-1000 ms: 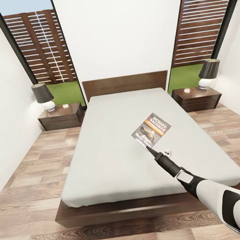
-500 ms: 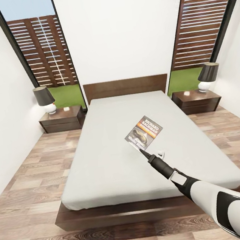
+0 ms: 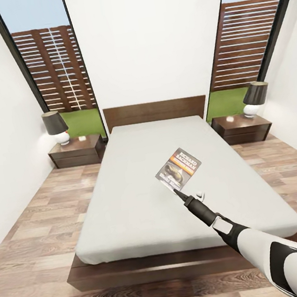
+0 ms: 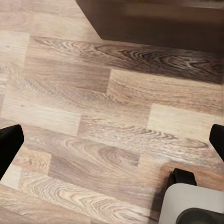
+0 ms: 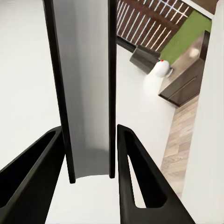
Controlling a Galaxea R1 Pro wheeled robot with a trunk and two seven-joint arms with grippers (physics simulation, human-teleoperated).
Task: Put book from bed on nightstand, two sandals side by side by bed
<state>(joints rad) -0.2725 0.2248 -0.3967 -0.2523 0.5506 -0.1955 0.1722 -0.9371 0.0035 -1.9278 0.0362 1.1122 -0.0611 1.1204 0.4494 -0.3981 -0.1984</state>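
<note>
The book (image 3: 179, 169) has been lifted slightly above the bed (image 3: 140, 187); it is clamped by the right gripper (image 3: 174, 190); next, it must be carried to a nightstand (image 3: 241, 129); the left gripper (image 4: 112, 140) is spread.

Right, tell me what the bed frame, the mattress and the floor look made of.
Bed frame: dark brown wood or veneer, smooth with a faint sheen on the footboard. Mattress: plain pale grey, matte like fabric, no visible weave, so it stays uncertain. Floor: light brown wood-look planks with grain and staggered joints; whether solid wood or laminate cannot be told.
</note>
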